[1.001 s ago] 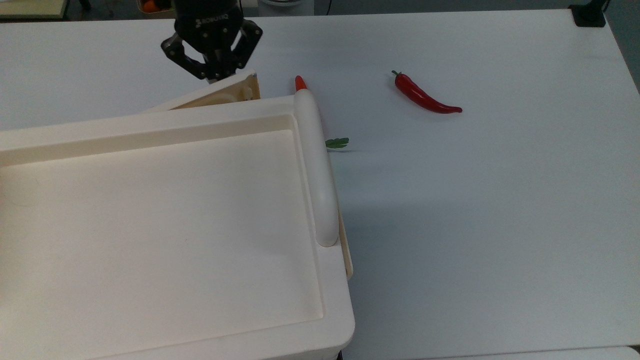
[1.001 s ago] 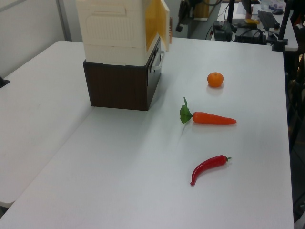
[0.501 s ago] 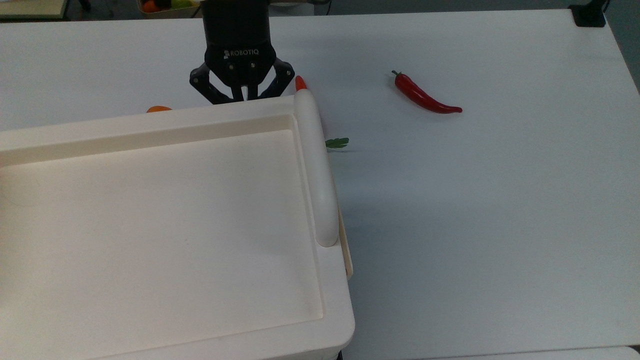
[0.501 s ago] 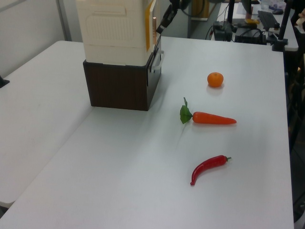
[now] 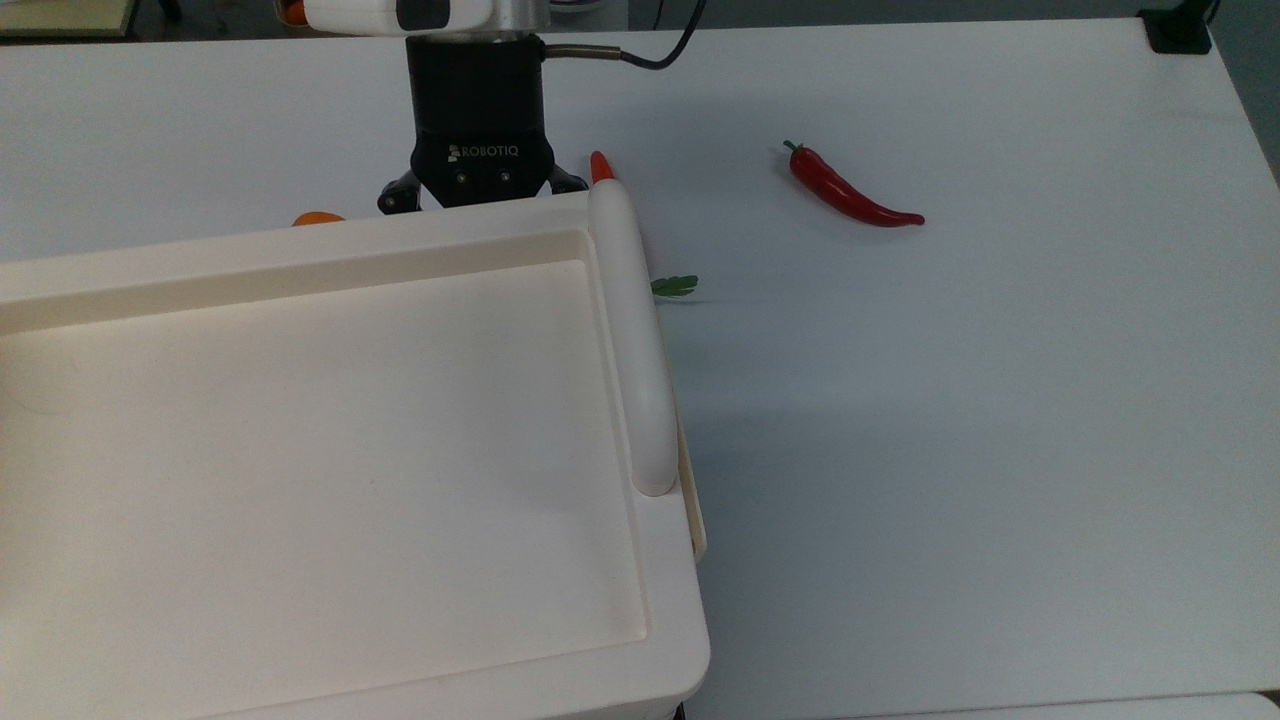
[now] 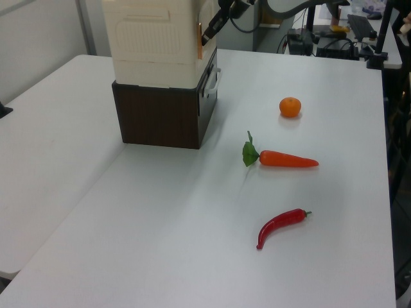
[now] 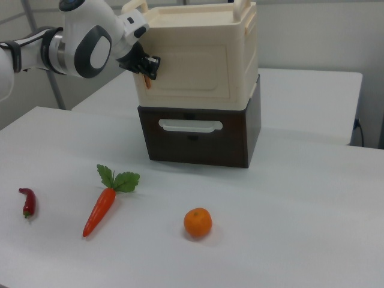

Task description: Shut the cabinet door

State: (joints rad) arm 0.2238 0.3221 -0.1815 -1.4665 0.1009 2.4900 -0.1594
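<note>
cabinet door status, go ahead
Gripper pressed against the cabinet door. Door looks flush with the cabinet, near shut. Carrot, orange, chili pepper on the table, clear of the door.

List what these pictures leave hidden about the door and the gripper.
- Gripper fingertips: top view, behind the cabinet rim.
- Cabinet door latch state: left view, seen edge-on as a thin strip.
- Carrot body: top view, behind the handle bar.
</note>
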